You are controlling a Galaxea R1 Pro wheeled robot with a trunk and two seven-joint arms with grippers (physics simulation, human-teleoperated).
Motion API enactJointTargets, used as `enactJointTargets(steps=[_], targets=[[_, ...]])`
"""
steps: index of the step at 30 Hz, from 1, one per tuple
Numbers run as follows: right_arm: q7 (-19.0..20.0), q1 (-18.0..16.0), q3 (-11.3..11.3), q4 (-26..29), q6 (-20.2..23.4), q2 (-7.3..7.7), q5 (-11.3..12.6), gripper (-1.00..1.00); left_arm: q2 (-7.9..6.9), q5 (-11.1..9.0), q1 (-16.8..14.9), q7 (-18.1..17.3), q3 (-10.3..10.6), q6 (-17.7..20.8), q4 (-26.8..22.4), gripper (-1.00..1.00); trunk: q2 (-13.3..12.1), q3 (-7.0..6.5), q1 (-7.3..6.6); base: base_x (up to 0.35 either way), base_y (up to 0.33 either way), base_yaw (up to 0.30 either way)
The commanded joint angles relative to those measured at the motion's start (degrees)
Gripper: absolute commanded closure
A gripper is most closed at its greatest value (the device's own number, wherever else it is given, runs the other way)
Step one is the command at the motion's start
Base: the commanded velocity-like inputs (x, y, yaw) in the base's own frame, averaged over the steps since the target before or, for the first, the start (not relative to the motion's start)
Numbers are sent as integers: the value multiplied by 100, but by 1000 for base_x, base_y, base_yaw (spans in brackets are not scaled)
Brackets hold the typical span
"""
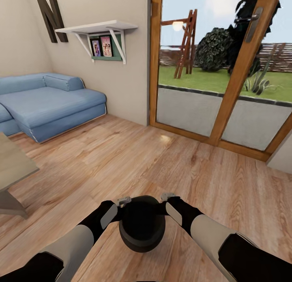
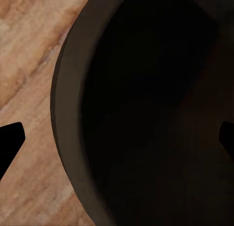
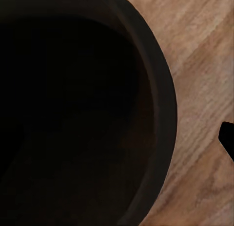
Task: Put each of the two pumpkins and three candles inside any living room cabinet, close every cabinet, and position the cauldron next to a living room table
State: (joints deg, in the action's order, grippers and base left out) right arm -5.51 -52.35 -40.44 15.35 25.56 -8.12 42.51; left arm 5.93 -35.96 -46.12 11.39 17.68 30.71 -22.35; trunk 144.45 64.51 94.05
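The black cauldron (image 1: pixel 142 227) sits low in front of me over the wood floor, between my two forearms. My left gripper (image 1: pixel 123 201) is at its left rim and my right gripper (image 1: pixel 167 197) at its right rim. In the left wrist view the cauldron (image 2: pixel 146 114) has its rim between two widely spread fingertips (image 2: pixel 10 138), one outside over the floor, one inside; the gripper is open. In the right wrist view one fingertip (image 3: pixel 227 138) shows outside the cauldron's (image 3: pixel 87 109) rim, the other lost in the dark inside. A corner of the grey-beige table (image 1: pixel 14 164) lies at the left, well apart from the cauldron.
A blue sofa (image 1: pixel 48 103) fills the far left corner under a white wall shelf (image 1: pixel 97 28). Wood-framed glass doors (image 1: pixel 243 67) span the far right wall, with garden beyond. Bare wood floor (image 1: pixel 162 160) stretches between me and them.
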Motion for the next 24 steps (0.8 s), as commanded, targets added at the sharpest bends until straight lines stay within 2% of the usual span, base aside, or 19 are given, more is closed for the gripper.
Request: enactJointTargets(steps=[1,7,24], targets=[[-47,-4,-43,11,19,3,57,-100,-5,-61,-2,48,42,8,-11,-100,2,5,-1,7,0,0],[-55,-4,-43,6,19,3,56,-100,-5,-66,-2,48,42,9,-8,-100,2,5,-1,1,0,0],[-55,-4,-43,3,19,3,56,-100,-5,-64,-2,48,42,13,-6,-100,25,382,43,0,0,0]])
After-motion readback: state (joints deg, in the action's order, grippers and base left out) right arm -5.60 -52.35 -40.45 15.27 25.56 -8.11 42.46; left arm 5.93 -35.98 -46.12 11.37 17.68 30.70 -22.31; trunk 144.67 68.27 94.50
